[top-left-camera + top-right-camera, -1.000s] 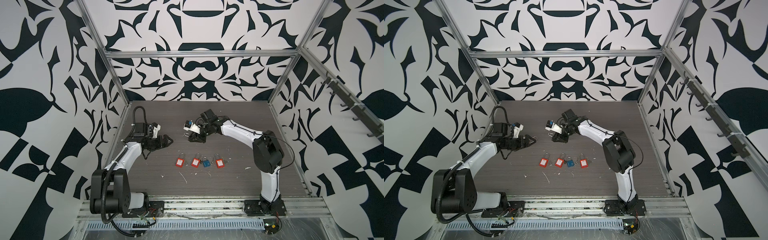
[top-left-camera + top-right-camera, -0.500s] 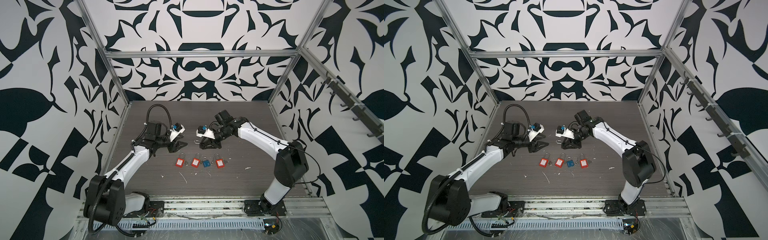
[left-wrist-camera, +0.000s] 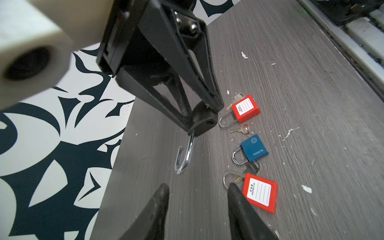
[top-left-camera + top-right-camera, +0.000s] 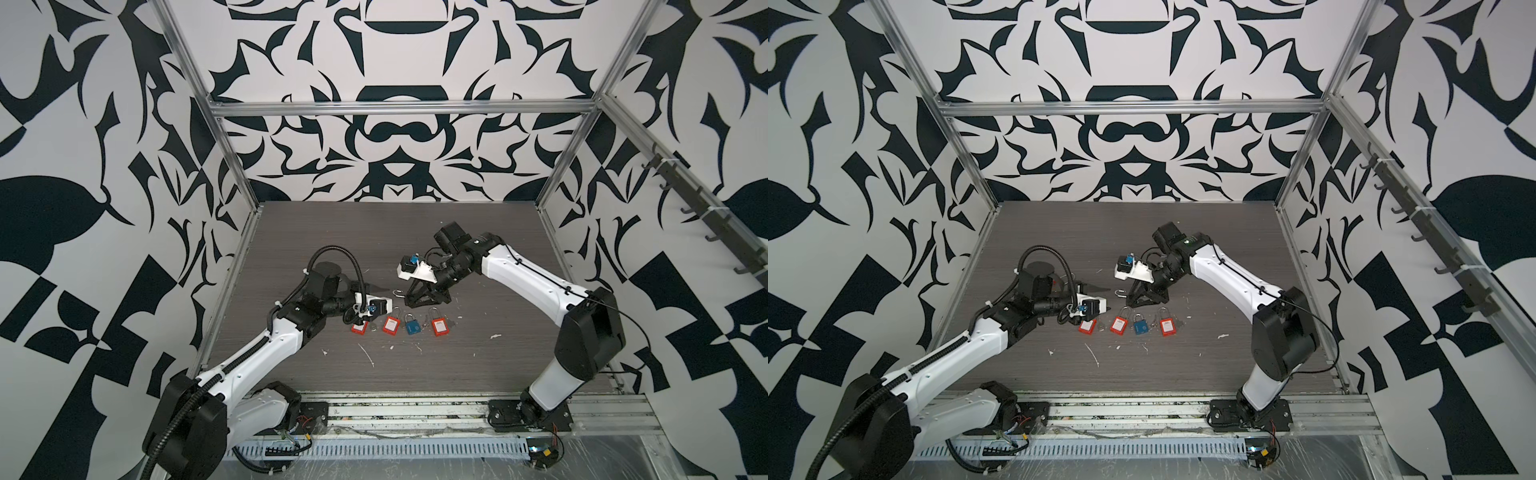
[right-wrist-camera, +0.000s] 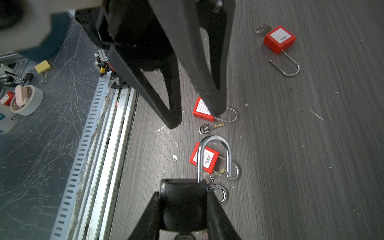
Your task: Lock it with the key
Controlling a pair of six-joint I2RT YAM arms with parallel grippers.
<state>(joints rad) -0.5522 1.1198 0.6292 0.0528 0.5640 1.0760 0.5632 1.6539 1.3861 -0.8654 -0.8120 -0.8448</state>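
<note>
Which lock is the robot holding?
The black padlock, pinched in the right pincer with its shackle open. The four red padlocks and the blue padlock lie on the table.

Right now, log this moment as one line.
right gripper: shut on black padlock, shackle open | left gripper: open, empty | blue padlock: on table

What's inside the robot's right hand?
The right hand squeezes a black lock; its silver loop sticks out, open at one end. The hand covers the lock's other end, so any keyhole there is hidden.
</note>
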